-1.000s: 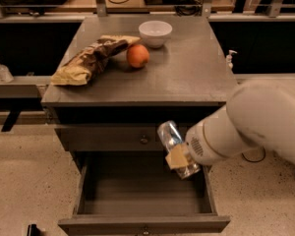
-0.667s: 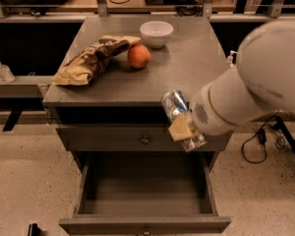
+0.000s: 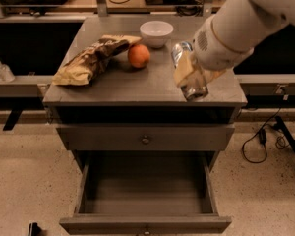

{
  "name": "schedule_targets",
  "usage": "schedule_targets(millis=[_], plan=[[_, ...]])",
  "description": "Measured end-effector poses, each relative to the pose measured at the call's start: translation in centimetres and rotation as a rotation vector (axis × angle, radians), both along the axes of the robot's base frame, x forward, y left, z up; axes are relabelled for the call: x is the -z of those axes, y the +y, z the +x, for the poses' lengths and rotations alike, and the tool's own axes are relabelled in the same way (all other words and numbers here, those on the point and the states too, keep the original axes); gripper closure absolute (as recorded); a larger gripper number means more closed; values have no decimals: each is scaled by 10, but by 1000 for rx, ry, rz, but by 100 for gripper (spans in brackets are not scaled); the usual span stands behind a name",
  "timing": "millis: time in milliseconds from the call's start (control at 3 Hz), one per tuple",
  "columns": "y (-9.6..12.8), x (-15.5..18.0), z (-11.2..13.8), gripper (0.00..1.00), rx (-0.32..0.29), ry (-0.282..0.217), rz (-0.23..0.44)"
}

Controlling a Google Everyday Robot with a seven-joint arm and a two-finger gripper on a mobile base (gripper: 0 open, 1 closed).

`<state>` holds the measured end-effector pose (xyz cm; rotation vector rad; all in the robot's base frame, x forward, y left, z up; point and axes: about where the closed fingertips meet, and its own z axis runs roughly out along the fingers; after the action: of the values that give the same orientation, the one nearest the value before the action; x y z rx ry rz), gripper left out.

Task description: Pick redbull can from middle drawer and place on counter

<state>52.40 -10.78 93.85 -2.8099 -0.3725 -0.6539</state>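
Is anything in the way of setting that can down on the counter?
Nothing visible. The gripper holds the redbull can over the counter, right front; the orange, bowl and snack bag sit farther left.

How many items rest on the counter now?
3: chip bag at left, orange in the middle, white bowl at back. The gripper holds the redbull can over the counter, at right. The arm may hide more.

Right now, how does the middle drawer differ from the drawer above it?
The middle drawer is pulled open; the upper drawer is shut. The middle drawer shows its floor, the upper drawer only its front. Both are grey and knobbed. The claw grips the redbull can over the right front of the counter.
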Motion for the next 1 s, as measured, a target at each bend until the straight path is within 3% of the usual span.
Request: schedule_targets(millis=[333, 667, 1000], plan=[[-14, -2, 64, 100, 96, 80, 142], [-35, 14, 100, 100, 174, 116, 213], [-63, 38, 123, 100, 271, 134, 203]])
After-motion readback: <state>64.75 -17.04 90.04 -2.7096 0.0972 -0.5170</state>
